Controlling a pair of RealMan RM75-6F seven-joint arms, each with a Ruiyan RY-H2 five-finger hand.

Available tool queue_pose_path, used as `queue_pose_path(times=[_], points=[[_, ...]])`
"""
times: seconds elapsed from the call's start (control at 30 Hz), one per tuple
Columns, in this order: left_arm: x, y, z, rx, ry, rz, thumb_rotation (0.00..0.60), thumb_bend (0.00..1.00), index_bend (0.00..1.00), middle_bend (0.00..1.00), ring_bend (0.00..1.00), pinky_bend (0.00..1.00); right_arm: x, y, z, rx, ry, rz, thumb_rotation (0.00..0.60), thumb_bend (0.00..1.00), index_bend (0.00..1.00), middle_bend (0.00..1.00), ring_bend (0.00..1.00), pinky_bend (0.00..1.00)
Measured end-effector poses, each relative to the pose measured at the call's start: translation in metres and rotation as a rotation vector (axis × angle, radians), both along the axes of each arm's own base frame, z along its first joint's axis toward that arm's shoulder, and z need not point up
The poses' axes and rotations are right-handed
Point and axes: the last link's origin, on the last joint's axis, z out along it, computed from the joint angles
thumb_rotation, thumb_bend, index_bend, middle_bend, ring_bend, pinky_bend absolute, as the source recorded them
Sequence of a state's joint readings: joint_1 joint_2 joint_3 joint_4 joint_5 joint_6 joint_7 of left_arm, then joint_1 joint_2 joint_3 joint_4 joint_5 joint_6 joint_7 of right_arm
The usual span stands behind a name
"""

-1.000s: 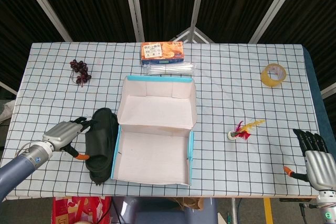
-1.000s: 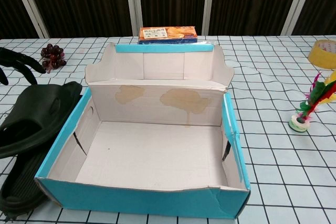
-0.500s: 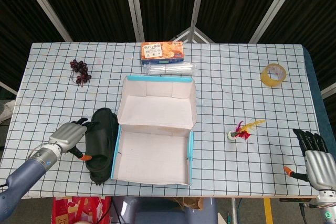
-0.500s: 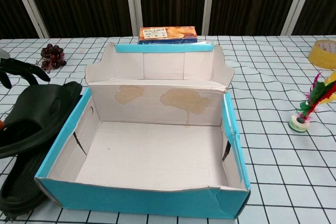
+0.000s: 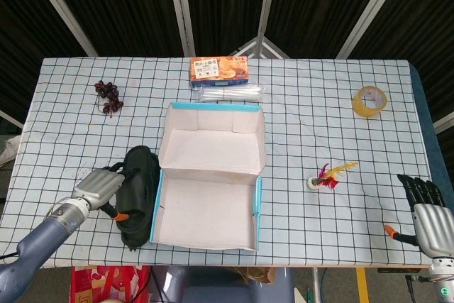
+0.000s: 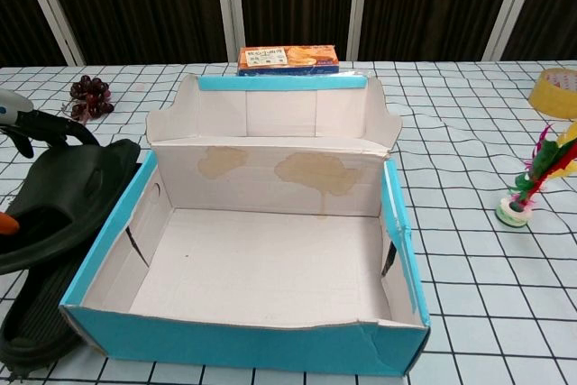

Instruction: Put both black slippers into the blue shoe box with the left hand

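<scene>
Left hand (image 5: 99,188) fingers (image 6: 41,128) curl over the stacked black slippers (image 5: 136,193) — grasp not confirmed. Beside the blue shoe box (image 5: 207,235), a loose grip could drop one — or snag the wall.

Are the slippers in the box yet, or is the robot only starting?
Only starting. The blue shoe box sits open with nothing inside. Both black slippers lie stacked on the table beside its left wall. The left hand is at the slippers' outer edge, though a grip isn't clear. Both slippers still need lifting in. The right hand rests idle.

Black slippers (image 5: 137,193) stacked left of open blue shoe box (image 5: 207,181).
Both outside, touching box's left wall; box empty, lid flipped back.
</scene>
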State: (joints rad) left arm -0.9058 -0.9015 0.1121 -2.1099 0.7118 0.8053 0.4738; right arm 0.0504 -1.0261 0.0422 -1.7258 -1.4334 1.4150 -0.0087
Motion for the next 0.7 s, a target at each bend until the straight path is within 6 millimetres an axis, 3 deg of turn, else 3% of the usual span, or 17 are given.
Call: queue_pose_path(times=[0.33,0.7], points=[[0.0028,0.0040,-0.0051,0.025,0.024,-0.023,0.468,0.00,0.11,0.22,0.02,0.17,0.0001,-0.0006,-0.0001,0.001,0.002,-0.001,0.600,0.16,0.03,0.11,0.06,0.04],[0.0045,0.0048,-0.0026,0.072,0.038,-0.044,0.473,0.08,0.19,0.28,0.02,0.17,0.0001,-0.0007,-0.0009,0.010,0.003,-0.008,0.600,0.16,0.03,0.11,0.08,0.04]])
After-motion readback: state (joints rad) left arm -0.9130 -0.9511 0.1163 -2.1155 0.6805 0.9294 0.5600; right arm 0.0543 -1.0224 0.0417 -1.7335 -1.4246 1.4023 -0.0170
